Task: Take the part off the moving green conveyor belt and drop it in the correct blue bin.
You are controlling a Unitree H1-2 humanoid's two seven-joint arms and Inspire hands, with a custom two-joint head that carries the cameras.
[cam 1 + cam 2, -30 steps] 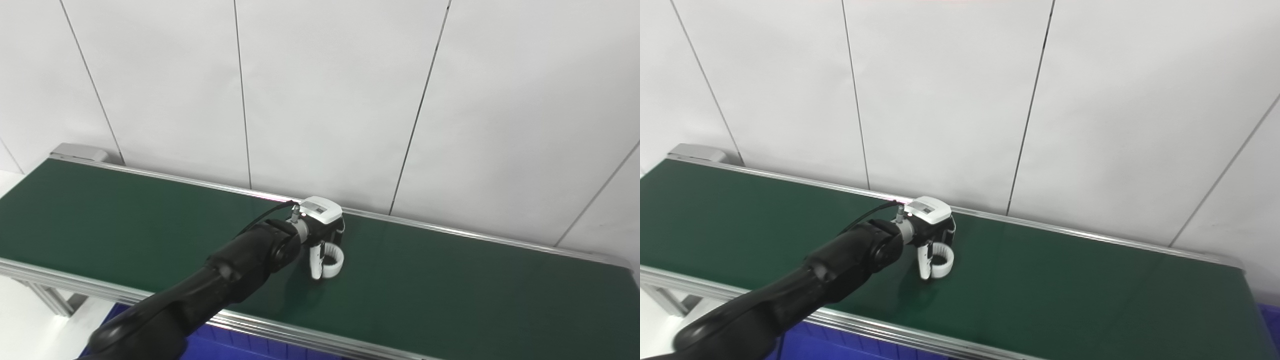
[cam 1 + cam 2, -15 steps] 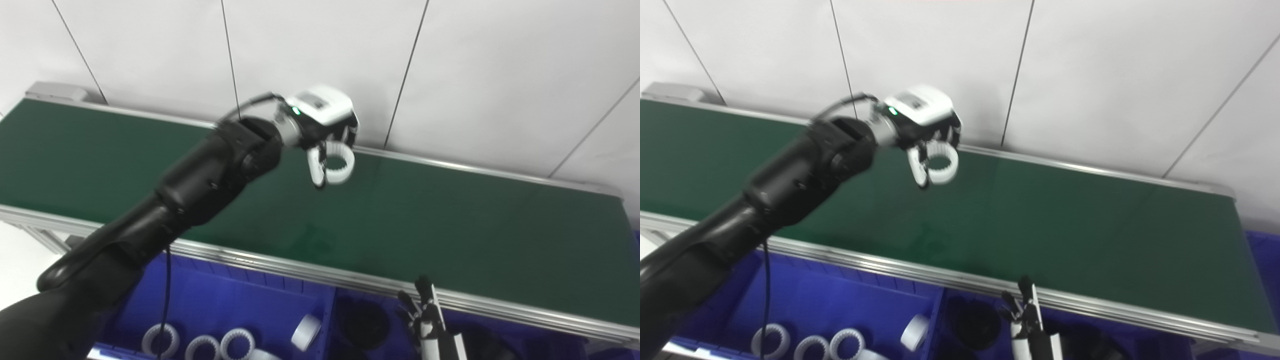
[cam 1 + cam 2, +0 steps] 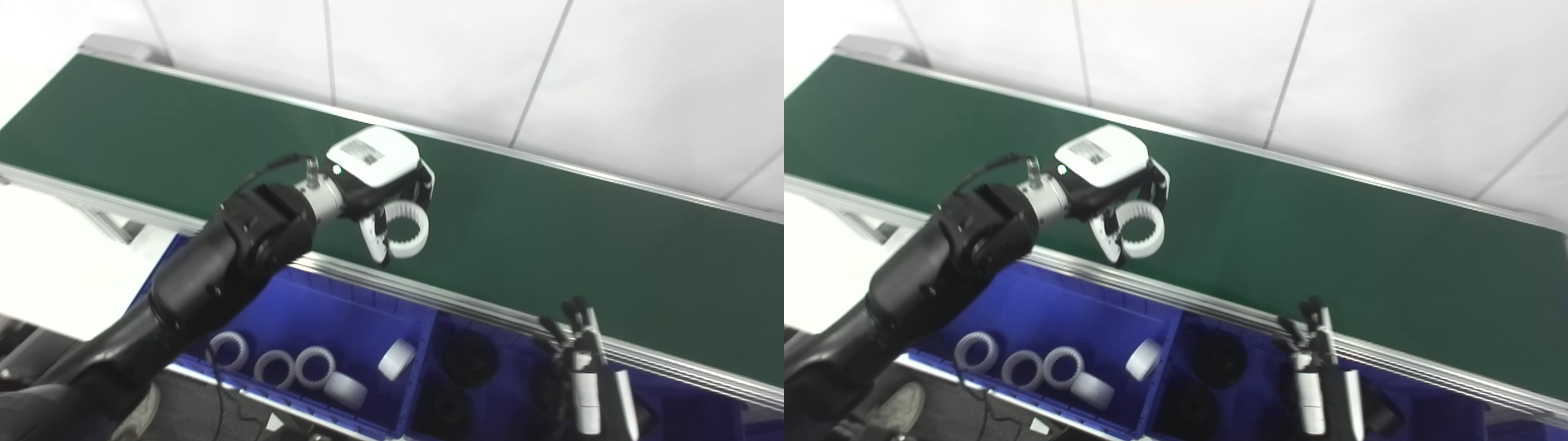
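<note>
Above the belt's near rail [image 3: 392, 288], left hand [image 3: 383, 177] clasping white ring [image 3: 407, 230].

The left hand [image 3: 383, 184] covers part of the white ring [image 3: 407, 229] it grips, the right hand [image 3: 579, 355] runs off the bottom edge with its fingers still in view, and the dark parts [image 3: 1216, 358] in the blue bin [image 3: 1041, 312] barely show.
</note>
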